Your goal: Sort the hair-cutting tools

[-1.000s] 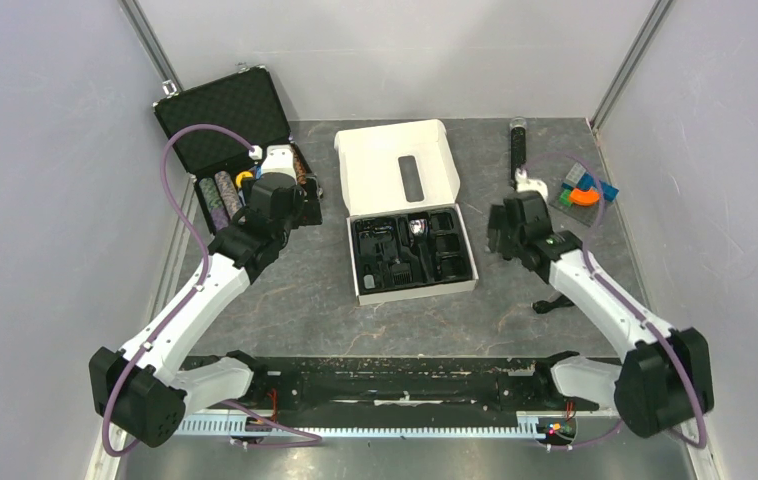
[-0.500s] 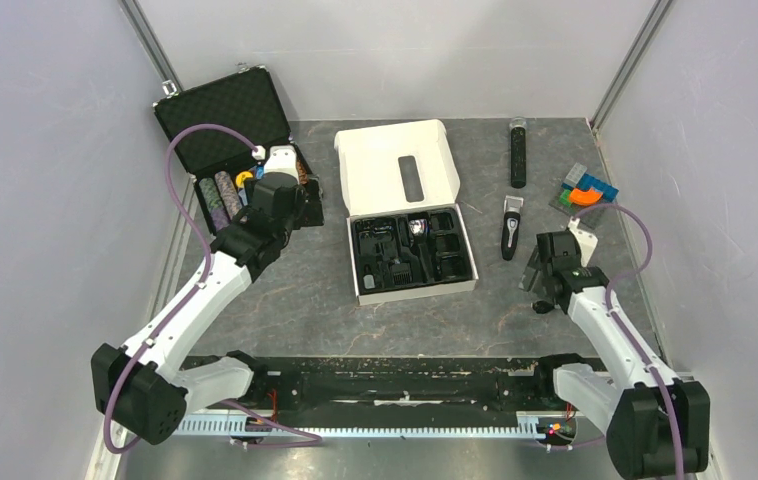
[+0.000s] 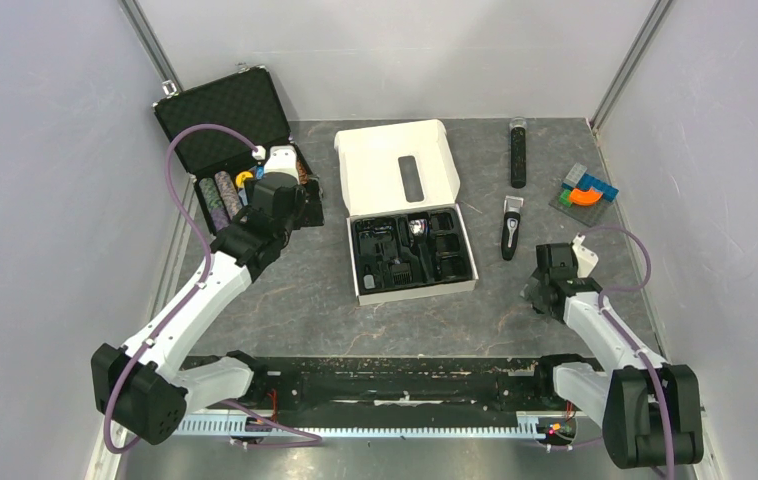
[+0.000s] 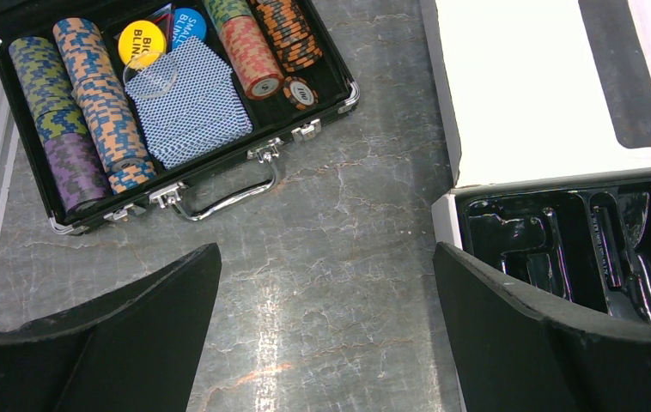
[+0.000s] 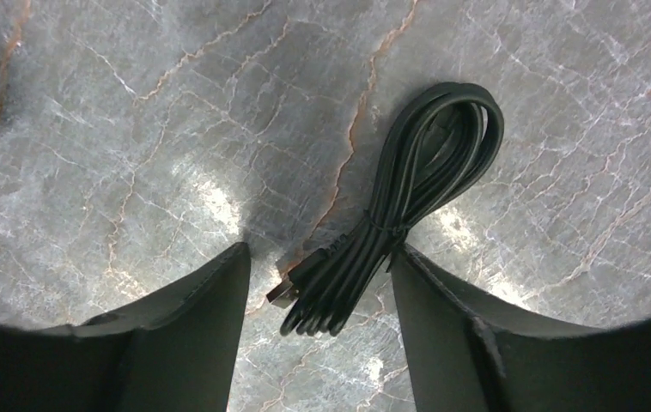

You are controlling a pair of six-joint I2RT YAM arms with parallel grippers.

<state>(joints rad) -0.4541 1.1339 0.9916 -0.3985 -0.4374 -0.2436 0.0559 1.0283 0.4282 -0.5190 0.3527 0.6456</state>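
Observation:
The black-and-silver hair clipper lies on the table right of the white box. The box's black moulded tray holds dark pieces; I cannot tell the comb attachments apart in it. The tray's left pockets show in the left wrist view. My right gripper is open, low over the table at the near right, apart from the clipper. In the right wrist view its jaws stand either side of the end of a coiled black cable. My left gripper is open and empty between the chip case and the box.
An open black case with stacked chips and cards stands at the back left. A long thin black stick lies at the back right. Coloured blocks sit by the right wall. The box lid lies open towards the back.
My right arm has pulled back from the clipper's spot towards the near right; the clipper now lies uncovered on the table, and the gripper is over the cable. The left arm has not moved.

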